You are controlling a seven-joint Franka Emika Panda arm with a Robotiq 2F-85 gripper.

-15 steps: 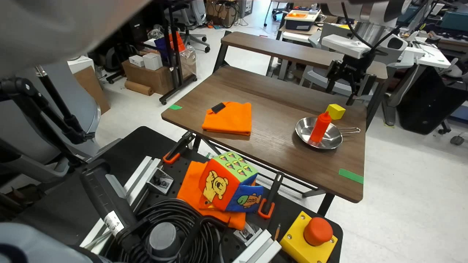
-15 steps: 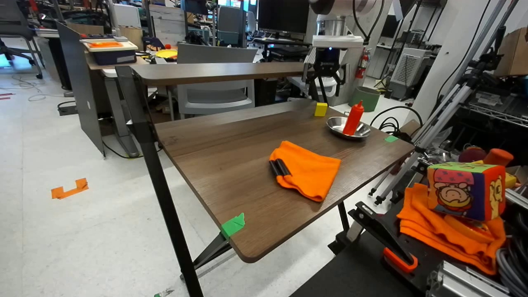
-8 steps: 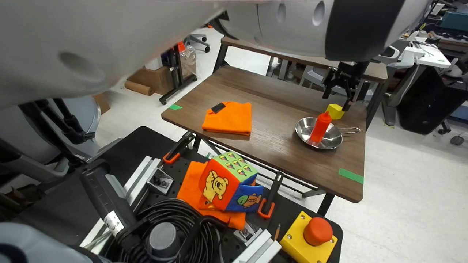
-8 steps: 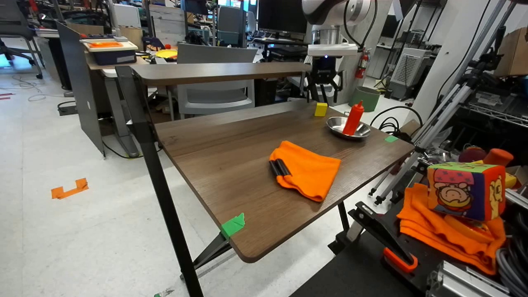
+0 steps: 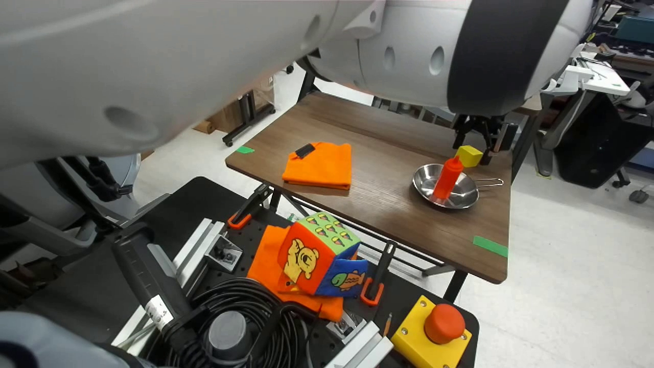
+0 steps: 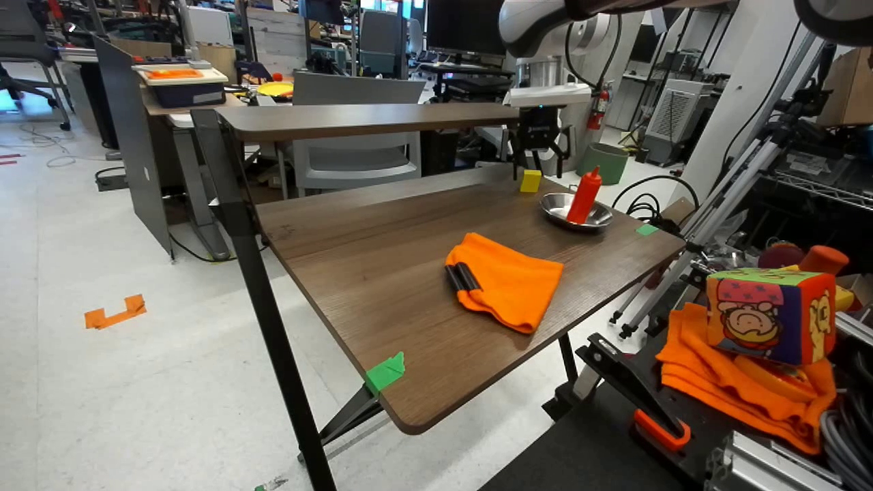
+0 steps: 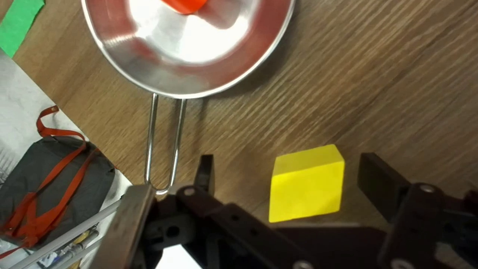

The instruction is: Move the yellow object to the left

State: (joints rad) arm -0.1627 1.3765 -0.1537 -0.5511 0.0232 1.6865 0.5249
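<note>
The yellow block (image 5: 468, 156) stands near the table's back right corner in an exterior view; it also shows in an exterior view (image 6: 530, 181) and the wrist view (image 7: 307, 185). My gripper (image 7: 289, 172) is open, with one finger on each side of the block in the wrist view. There are gaps between both fingers and the block, the wider one on the left. In both exterior views the gripper (image 5: 472, 148) (image 6: 539, 172) is low at the block, its fingertips near tabletop height. The block partly hides the fingers there.
A metal pan (image 5: 423, 180) with a handle stands beside the block, with a red bottle (image 5: 447, 178) in it. An orange cloth (image 5: 327, 166) lies on the table (image 5: 388, 189). A raised shelf (image 6: 368, 119) runs along the back. Green tape (image 5: 490, 246) marks the table's edge.
The gripper has come down from above the table to the block, staying open. The arm has swung lower across the exterior view. The block, pan and bottle have not moved.
</note>
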